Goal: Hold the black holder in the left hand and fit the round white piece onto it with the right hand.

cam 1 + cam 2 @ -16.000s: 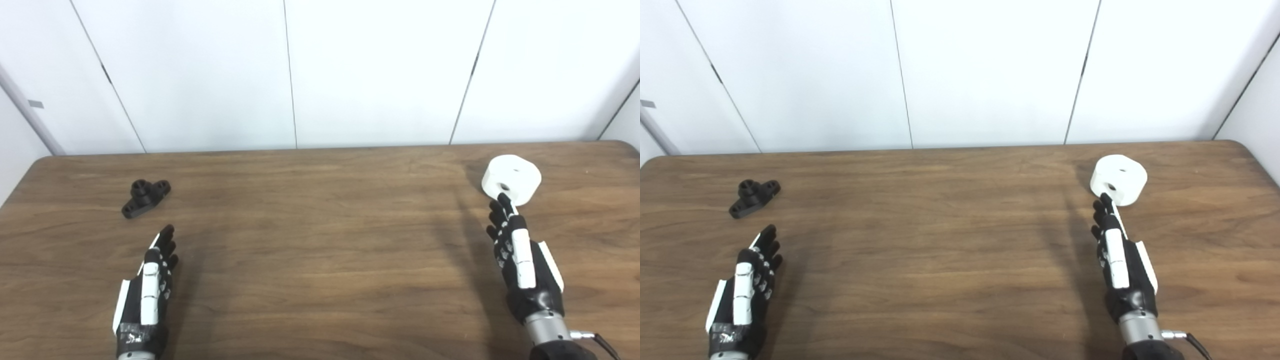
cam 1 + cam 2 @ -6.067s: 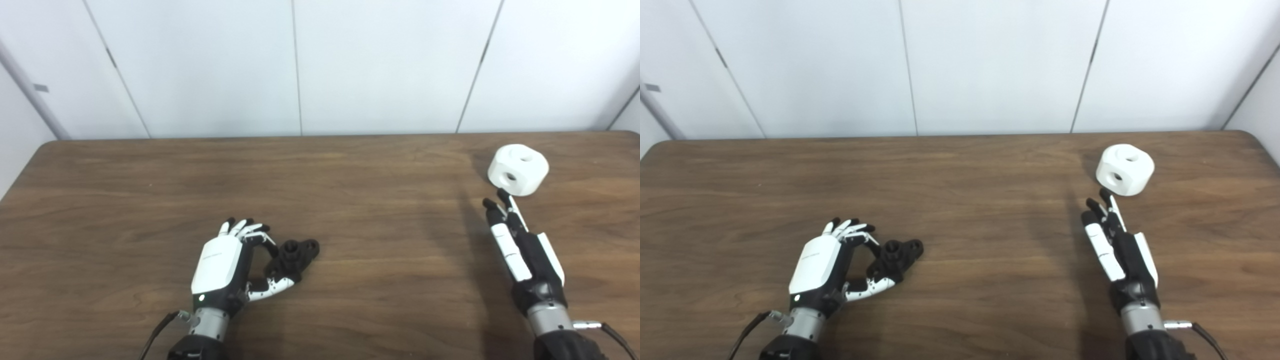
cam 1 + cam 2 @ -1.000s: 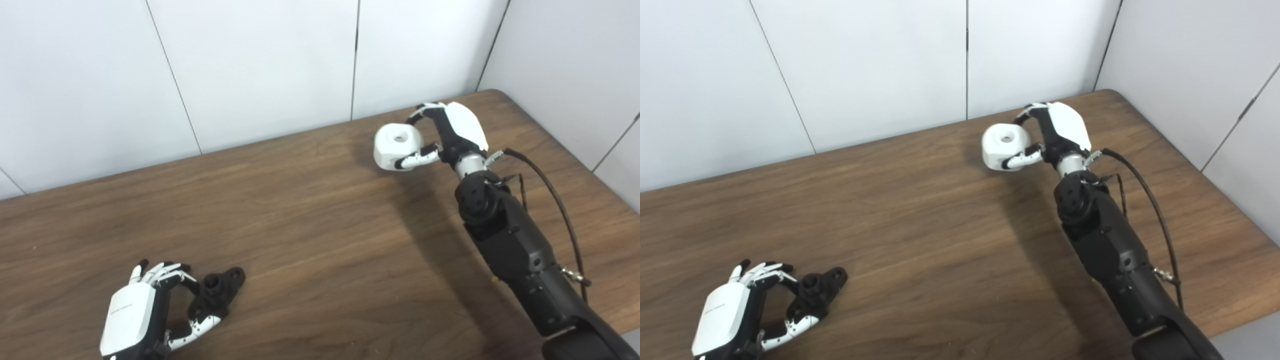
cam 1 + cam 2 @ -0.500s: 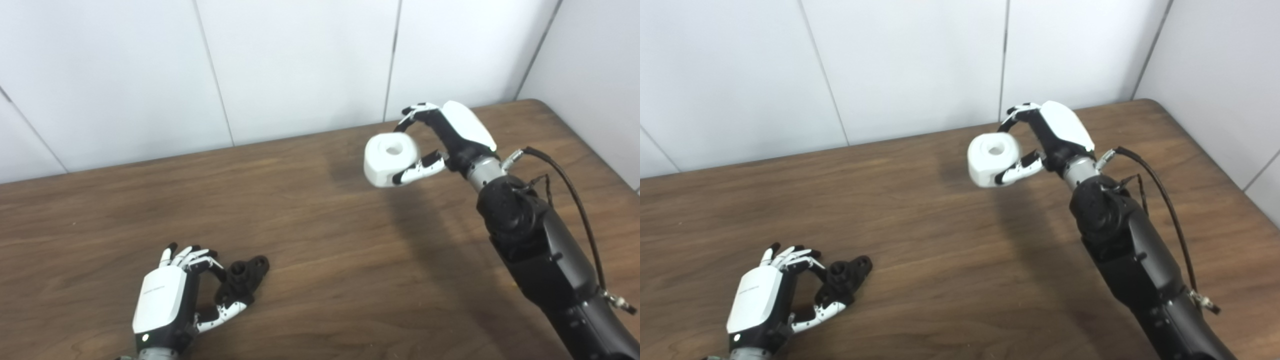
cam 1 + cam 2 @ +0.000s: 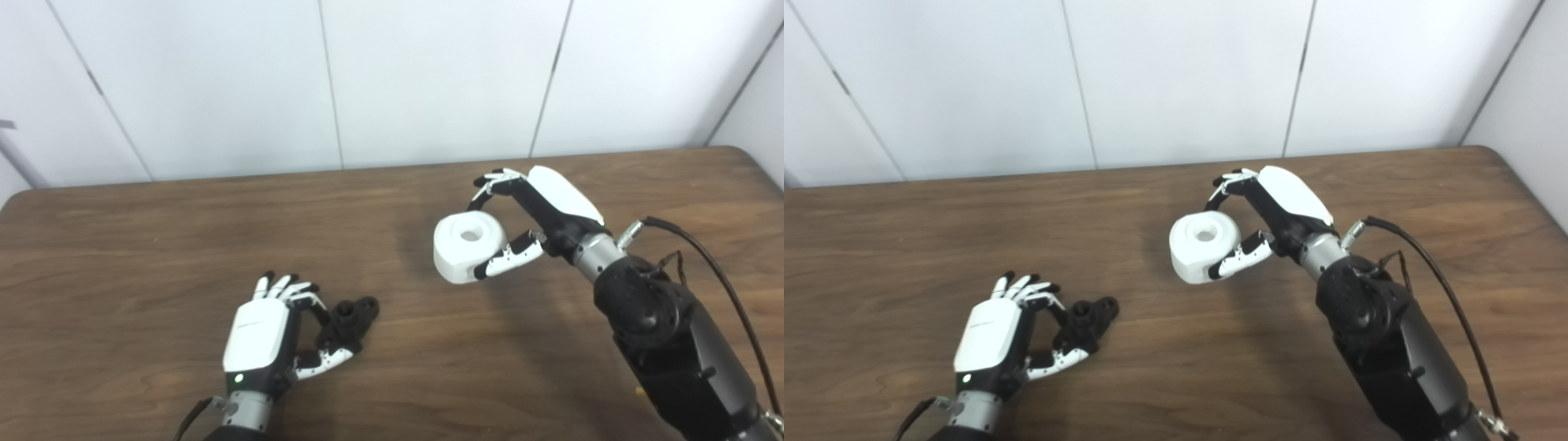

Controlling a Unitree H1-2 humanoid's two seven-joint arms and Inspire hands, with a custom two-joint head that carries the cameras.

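The left hand [image 5: 260, 334] is resting low on the tabletop [image 5: 122, 245], near the front edge, and its fingers and thumb are closing around the near end of the black holder [image 5: 349, 318]. The holder is lying flat on the wood, with its long axis running from the left hand away and to the right, and its short round post in the middle is pointing upward. I cannot tell whether the holder is lifted at all; it seems to be touching the tabletop. The right hand [image 5: 539, 214] is clamping the round white piece [image 5: 468, 245] between its fingers on the far side and its thumb on the near side, and it is carrying the piece in the air above the tabletop. The piece is showing 1 round hole in its top face, and this face is turning up toward the cameras. The relation that matters now is this: the black holder is lying to the left of the white piece, nearer to the robot and lower, and the 2 are well apart. In my judgement, the right hand needs to travel left and down, and the hole must be lining up with the upright post before the piece can be seating on it.
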